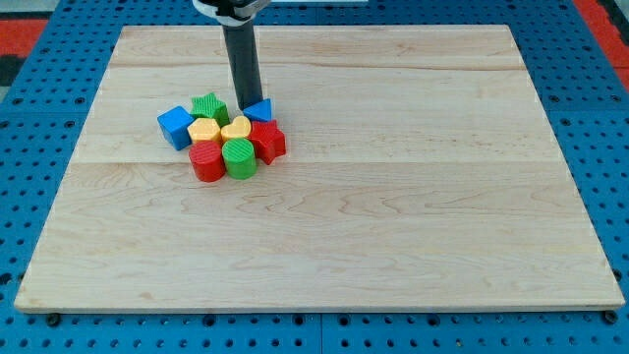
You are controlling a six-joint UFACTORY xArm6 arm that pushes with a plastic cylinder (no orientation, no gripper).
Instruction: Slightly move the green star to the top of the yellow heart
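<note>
Tip (249, 105) of rod: no pincer fitted, so nothing grasped. Green star (208, 106) lies just to the view's left of it; yellow heart (236, 129) just below it, toward the view's bottom.

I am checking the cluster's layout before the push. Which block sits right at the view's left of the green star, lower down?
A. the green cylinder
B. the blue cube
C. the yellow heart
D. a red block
B: the blue cube lies at the cluster's left edge, just left of and below the green star, while my tip stands to the star's right.
</note>
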